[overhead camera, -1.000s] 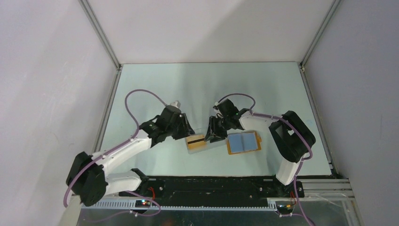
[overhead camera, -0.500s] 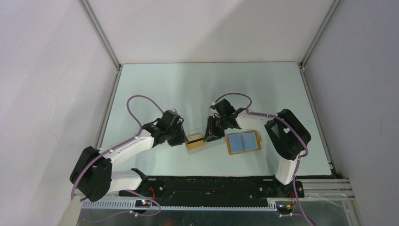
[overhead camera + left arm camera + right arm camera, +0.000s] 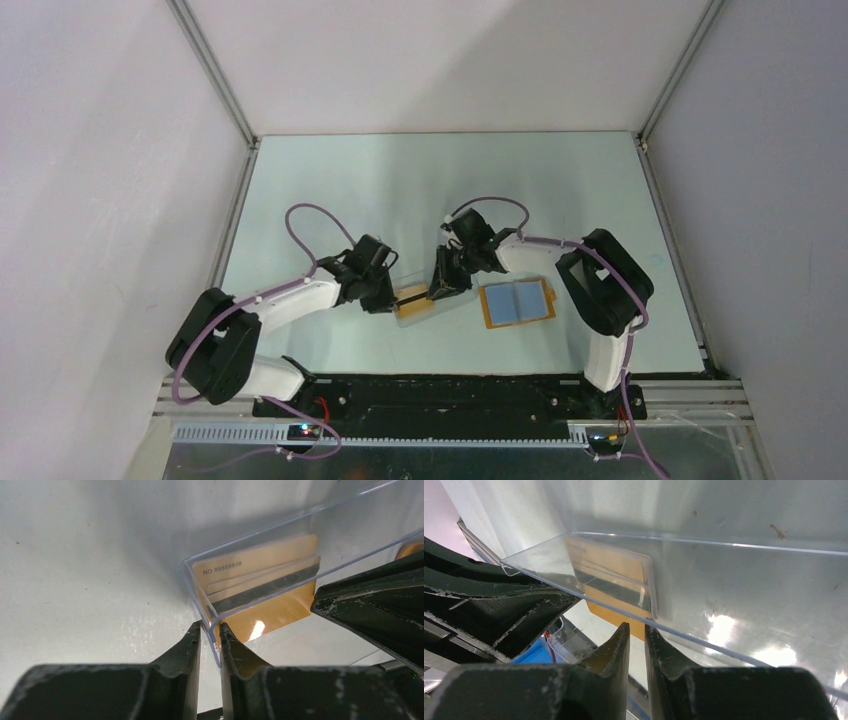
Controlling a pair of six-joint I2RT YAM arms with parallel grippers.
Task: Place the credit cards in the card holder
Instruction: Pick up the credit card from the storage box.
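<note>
The left gripper [image 3: 210, 630] pinches a corner wall of the clear box [image 3: 186, 575]; the right gripper [image 3: 636, 629] is slightly open at its long side. Inside lie the credit cards [image 3: 260, 562], one printed "NO 88888888", another dark-striped. The card holder [image 3: 517, 303] lies open nearby on the table [image 3: 400, 180]

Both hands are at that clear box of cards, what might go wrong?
Only the left hand pinches a thin wall of the clear plastic rectangular box; it may slip or tip. The golden cards sit loose inside and might spill, missing the open orange card holder.
</note>
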